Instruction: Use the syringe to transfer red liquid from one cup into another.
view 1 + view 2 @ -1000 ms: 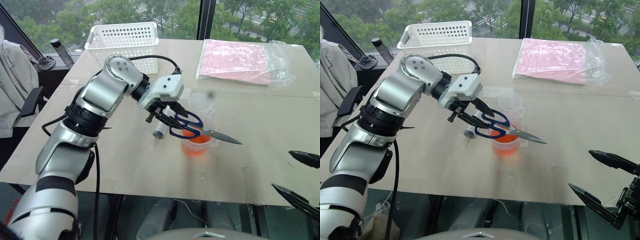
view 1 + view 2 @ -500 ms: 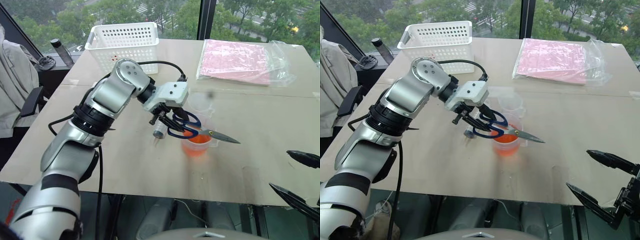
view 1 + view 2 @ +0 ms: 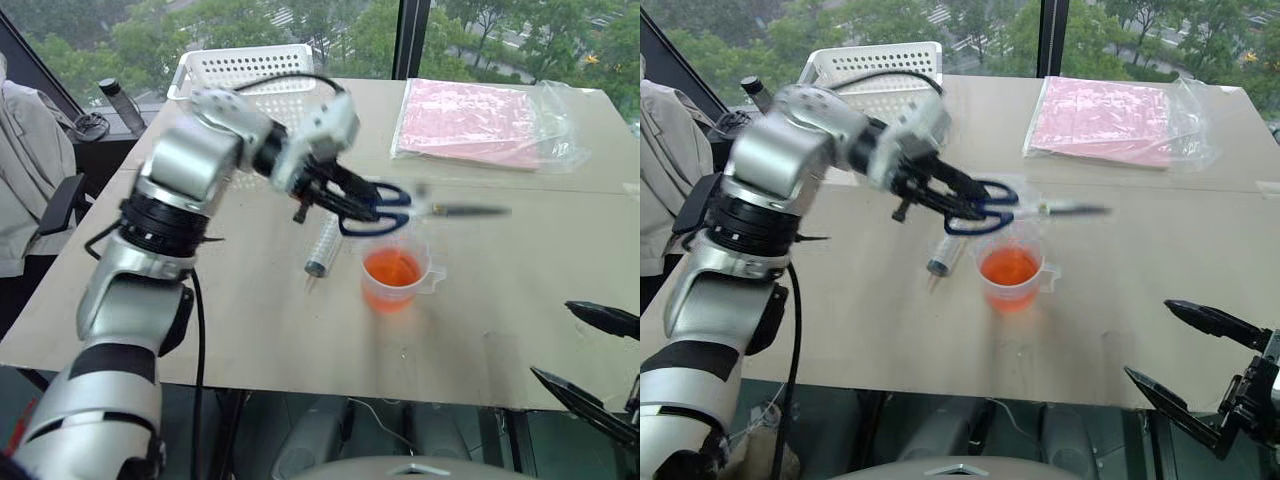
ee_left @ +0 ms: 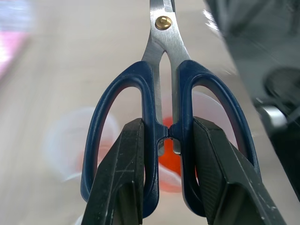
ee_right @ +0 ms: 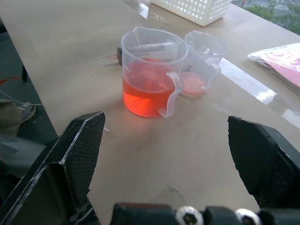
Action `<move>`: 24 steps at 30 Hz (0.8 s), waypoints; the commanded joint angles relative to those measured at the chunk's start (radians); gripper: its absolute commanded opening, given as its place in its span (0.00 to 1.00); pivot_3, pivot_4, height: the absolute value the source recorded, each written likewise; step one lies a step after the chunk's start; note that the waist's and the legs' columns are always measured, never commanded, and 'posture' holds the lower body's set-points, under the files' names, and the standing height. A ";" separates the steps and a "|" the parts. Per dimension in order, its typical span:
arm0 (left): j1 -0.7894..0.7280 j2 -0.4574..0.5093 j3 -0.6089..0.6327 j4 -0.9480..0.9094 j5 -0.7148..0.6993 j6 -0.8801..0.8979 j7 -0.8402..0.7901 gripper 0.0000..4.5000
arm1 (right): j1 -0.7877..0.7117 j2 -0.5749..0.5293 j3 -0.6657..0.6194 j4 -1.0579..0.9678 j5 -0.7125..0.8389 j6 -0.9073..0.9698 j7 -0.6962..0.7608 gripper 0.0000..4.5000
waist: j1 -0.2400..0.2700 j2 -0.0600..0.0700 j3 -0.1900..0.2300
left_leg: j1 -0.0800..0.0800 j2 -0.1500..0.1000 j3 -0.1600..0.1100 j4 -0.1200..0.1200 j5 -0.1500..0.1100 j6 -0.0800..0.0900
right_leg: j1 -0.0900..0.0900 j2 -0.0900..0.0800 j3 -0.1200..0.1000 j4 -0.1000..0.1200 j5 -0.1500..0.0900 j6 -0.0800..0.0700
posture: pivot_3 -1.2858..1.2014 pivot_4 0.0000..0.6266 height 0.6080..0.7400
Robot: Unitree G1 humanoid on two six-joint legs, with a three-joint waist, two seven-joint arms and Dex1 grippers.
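Nearest the robot, at the worktop's (image 3: 300, 330) front edge, the right tool (image 3: 1200, 375) hangs with its black fingers spread wide and nothing between them, well apart from the cups. Further in, the big cup (image 3: 395, 278) stands upright and holds red liquid (image 3: 392, 268) to roughly half its height. Just beside it, on its left, the syringe (image 3: 323, 245) lies flat on the worktop with its nozzle toward the robot; no tool touches it, and I cannot tell whether its barrel holds any liquid. Behind the big cup, seen from the right wrist, the small cup (image 5: 202, 51) stands close against it with a thin pinkish layer at its bottom. Above these, the left tool (image 4: 166, 133) is clamped on blue-handled scissors (image 3: 400, 205), its fingers pinching the two handle loops together, and carries them in the air with the blades pointing right. Beyond lie a pink packet (image 3: 470, 120) and a white basket (image 3: 250, 70). By my reading the transfer has hardly begun: the scissors are being cleared out of the way, and taking up the syringe, drawing from the big cup and emptying into the small one all remain.
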 commanded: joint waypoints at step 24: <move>0.220 -0.142 0.063 -0.398 -0.107 0.091 0.434 0.22 | -0.657 -0.177 0.476 0.115 0.467 0.284 -0.688 1.00 | 0.009 -0.005 0.002 | -0.001 0.001 0.002 0.002 0.000 -0.001 | 0.001 0.000 0.001 0.002 0.000 0.000 | 0.52 0.24 1.00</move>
